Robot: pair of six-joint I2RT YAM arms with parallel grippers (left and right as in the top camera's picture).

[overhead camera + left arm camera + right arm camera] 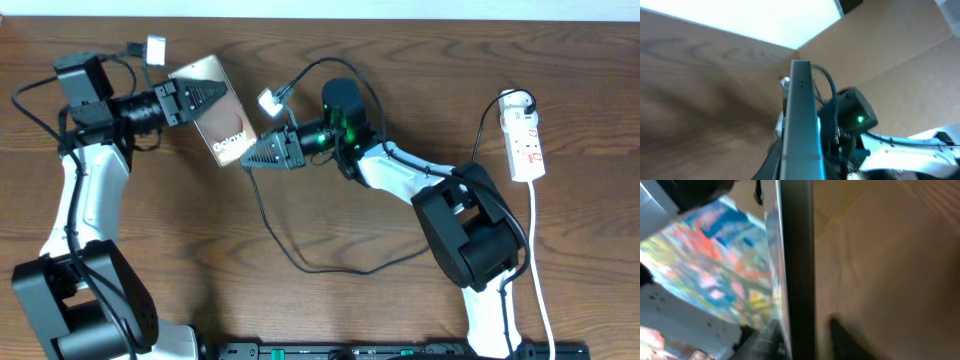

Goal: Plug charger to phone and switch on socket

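Note:
The phone (218,118), a bronze slab with white "Galaxy" lettering, is held off the table by my left gripper (212,97), which is shut on its upper end. In the left wrist view the phone (800,115) stands edge-on between the fingers. My right gripper (248,160) sits at the phone's lower end. Its jaws stand on either side of the phone's dark edge (800,270), and the right finger (850,340) is clear of it. The charger's black cable (300,265) loops across the table. Its plug tip is hidden behind the right gripper. The socket (526,140) lies at the far right.
The socket's white cord (540,280) runs down the right side toward the front edge. Two small white cameras sit on the grippers near the phone. A black rail (400,352) lines the front edge. A cardboard wall (890,60) stands to the right of the table.

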